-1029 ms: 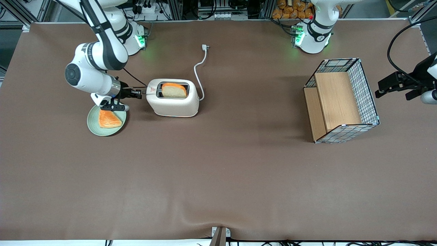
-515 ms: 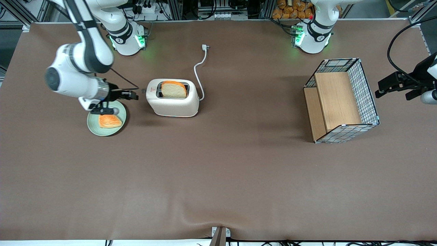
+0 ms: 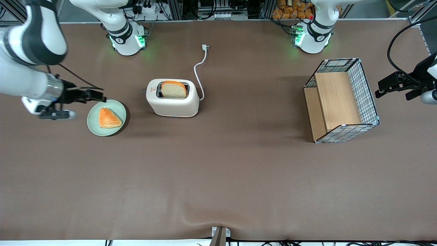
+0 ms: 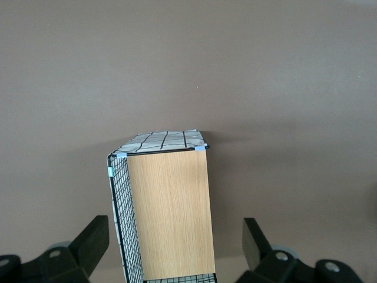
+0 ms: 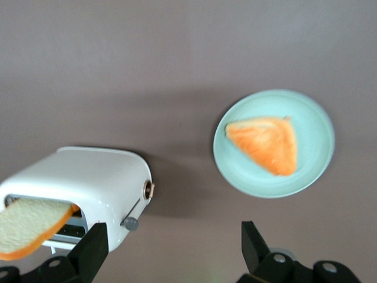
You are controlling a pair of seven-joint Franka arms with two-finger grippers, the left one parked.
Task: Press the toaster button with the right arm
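The cream-white toaster (image 3: 172, 104) stands on the brown table with a bread slice (image 3: 174, 90) sticking up from its slot. The small grey toaster button (image 3: 144, 90) juts from its narrow side facing the working arm's end. My right arm's gripper (image 3: 98, 95) is open and empty. It hovers at the edge of a green plate (image 3: 92, 126), well apart from the toaster. The right wrist view shows the toaster (image 5: 88, 183), the button (image 5: 130, 223), the bread slice (image 5: 29, 227) and the gripper (image 5: 172, 237) with its jaws wide apart.
The green plate (image 5: 312, 130) holds an orange pastry (image 3: 109, 118) beside the toaster. The toaster's white cord (image 3: 198, 71) runs away from the front camera to its plug (image 3: 205, 47). A wire-and-wood basket (image 3: 341, 102) lies toward the parked arm's end and also shows in the left wrist view (image 4: 168, 212).
My gripper has drawn back from the toaster's button side, past the plate toward the working arm's end. The toaster and plate have not moved.
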